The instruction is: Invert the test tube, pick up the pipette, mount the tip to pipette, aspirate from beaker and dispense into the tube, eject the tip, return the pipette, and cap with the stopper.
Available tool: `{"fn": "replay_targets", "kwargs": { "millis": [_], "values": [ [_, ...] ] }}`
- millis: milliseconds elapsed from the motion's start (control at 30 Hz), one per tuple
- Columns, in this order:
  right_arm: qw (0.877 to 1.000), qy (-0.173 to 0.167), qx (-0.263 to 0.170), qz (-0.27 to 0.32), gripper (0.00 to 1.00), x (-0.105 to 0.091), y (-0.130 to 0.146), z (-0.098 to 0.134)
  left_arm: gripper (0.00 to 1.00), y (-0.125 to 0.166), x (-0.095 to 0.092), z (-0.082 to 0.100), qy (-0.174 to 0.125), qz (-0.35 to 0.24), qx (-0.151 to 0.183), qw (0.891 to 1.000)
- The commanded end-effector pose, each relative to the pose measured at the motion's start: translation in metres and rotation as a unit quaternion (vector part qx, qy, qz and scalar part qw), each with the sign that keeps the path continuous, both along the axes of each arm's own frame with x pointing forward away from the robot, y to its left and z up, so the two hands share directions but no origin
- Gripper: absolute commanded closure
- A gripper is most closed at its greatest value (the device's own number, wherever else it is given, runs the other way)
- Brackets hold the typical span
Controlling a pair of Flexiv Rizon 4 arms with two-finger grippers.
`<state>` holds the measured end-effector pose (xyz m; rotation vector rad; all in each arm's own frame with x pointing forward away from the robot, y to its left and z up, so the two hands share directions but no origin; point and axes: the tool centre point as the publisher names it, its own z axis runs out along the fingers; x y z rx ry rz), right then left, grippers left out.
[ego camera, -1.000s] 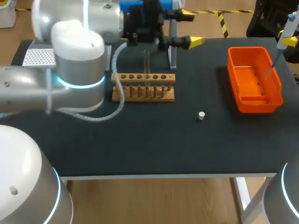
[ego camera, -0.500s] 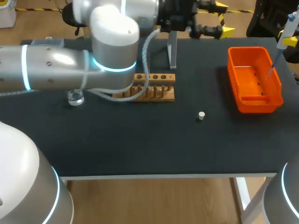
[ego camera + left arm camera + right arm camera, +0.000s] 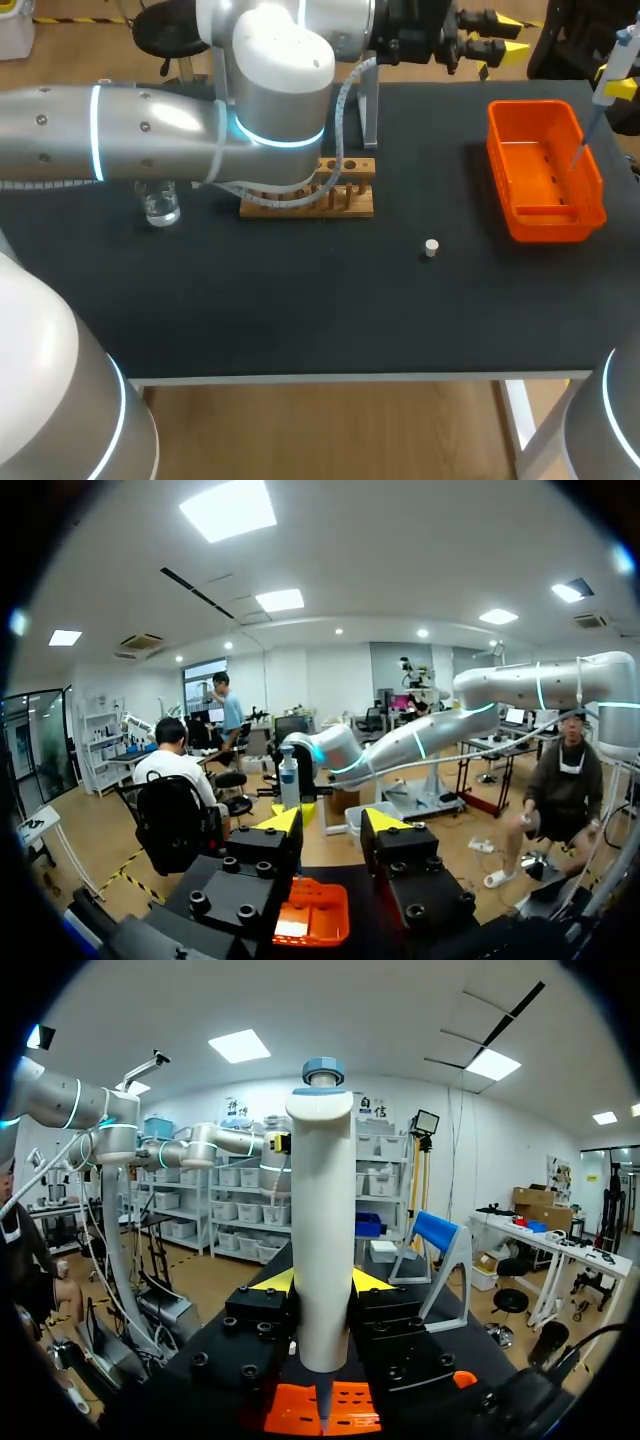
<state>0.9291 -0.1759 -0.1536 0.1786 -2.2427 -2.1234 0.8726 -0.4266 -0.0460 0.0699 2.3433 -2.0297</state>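
A glass beaker (image 3: 160,206) stands at the left of the black table (image 3: 300,310), near the wooden test-tube rack (image 3: 345,198), which the left arm (image 3: 150,125) partly hides. Beyond the rack, the left gripper (image 3: 503,34) hangs over the table's far edge, fingers apart and empty. A white stopper (image 3: 431,247) lies mid-table. At far right, the right gripper (image 3: 322,1282) clamps the pipette (image 3: 622,50) upright, its tip over the orange bin (image 3: 556,226).
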Motion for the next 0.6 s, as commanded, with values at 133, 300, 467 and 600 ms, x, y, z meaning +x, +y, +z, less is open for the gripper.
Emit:
{"fn": "replay_targets", "kwargs": {
  "millis": [133, 300, 467, 600],
  "values": [
    [1.000, -0.001, -0.002, -0.001, 1.00, -0.001, 0.001, 0.001, 1.00, -0.001, 0.000, 0.000, 0.000, 0.001, 0.000, 1.000],
    [1.000, -0.001, -0.002, -0.001, 1.00, -0.001, 0.001, 0.001, 1.00, -0.004, 0.001, -0.001, 0.001, 0.001, -0.001, 1.000],
    [1.000, -0.001, -0.002, -0.001, 1.00, -0.001, 0.001, 0.001, 1.00, -0.024, 0.004, -0.007, 0.009, -0.002, 0.000, 1.000],
    [1.000, -0.001, -0.002, -0.001, 1.00, -0.001, 0.001, 0.001, 1.00, -0.043, 0.005, -0.006, 0.014, -0.001, 0.004, 1.000]
  ]
}}
